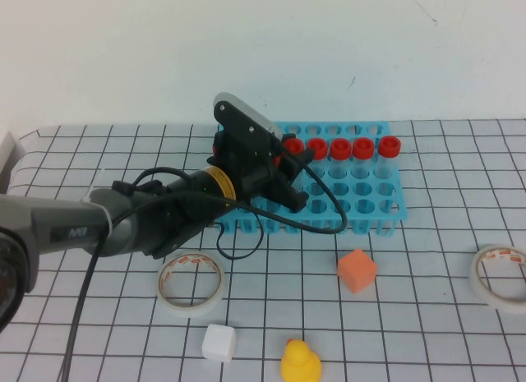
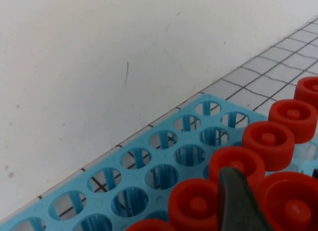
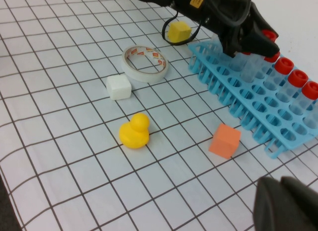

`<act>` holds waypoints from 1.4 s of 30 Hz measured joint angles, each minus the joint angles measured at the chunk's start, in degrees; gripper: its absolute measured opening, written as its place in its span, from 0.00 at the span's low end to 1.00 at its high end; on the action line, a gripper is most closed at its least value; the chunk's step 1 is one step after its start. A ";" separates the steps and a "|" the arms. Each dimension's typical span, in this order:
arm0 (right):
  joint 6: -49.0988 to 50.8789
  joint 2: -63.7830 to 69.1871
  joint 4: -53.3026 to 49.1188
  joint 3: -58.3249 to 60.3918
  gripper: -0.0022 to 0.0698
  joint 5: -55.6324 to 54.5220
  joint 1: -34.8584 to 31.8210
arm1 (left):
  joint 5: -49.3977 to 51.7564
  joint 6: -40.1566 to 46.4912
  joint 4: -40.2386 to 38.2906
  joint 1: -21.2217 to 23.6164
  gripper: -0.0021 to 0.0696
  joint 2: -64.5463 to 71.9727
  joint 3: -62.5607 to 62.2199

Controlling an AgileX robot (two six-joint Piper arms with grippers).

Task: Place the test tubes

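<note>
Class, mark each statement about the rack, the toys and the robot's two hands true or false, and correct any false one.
1. The red-capped tubes stand in the back row of the blue rack. True.
2. The left hand hovers over the orange cube. False: it is at the rack's left end, and the cube lies in front of the rack.
3. The yellow duck sits inside a tape roll. False: it sits beside the white cube, outside both rolls.
4. The right hand is shut and well clear of the rack. True.
5. There are two tape rolls. True.
</note>
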 joint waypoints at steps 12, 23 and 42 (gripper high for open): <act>0.00 0.00 0.00 0.00 0.03 0.00 0.00 | 3.26 -0.54 0.09 -0.06 0.44 0.00 0.00; 0.00 0.00 0.00 0.00 0.03 0.00 0.00 | 14.26 -0.54 0.96 -0.06 0.36 -12.92 0.00; 0.00 0.00 0.00 0.00 0.03 0.00 0.00 | 43.54 7.30 2.17 2.56 0.03 -58.18 2.11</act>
